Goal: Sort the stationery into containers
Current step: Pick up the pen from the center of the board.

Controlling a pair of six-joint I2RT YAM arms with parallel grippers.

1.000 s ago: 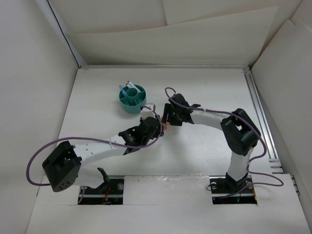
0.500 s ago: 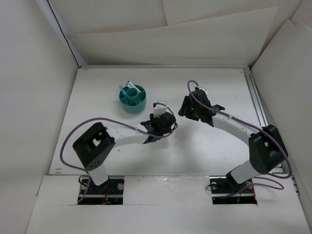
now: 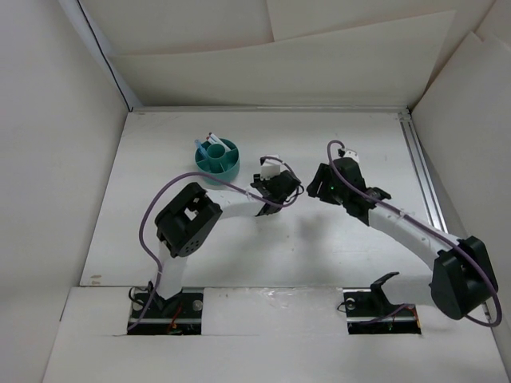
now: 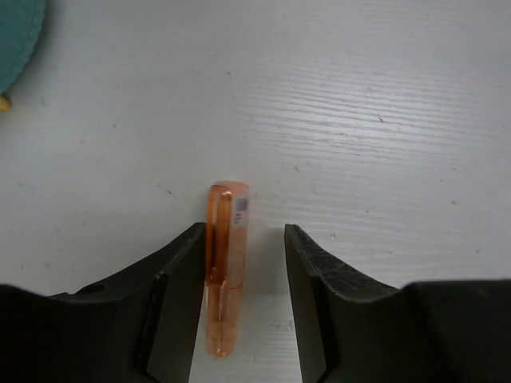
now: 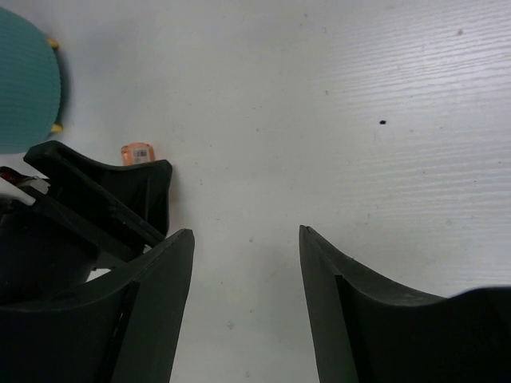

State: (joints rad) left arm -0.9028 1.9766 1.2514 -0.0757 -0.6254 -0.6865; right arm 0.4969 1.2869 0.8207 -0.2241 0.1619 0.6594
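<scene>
- Partly done: the teal organiser (image 3: 217, 159) already holds some stationery. White pens (image 3: 211, 140) stick up at its 11 o'clock rim, too small to count.
- Left to do: one orange stick (image 4: 226, 263) seems to lie on the table (image 4: 375, 120), near the organiser at about its 4 o'clock.
- The left fingers (image 4: 180, 271) stand narrow astride that stick, one touching it and the other apart from it; I judge it not yet gripped.
- The right fingers (image 5: 156, 303) are wide and hold nothing, at 3 o'clock of the left ones.
- Count: one organiser, one loose stick.
</scene>
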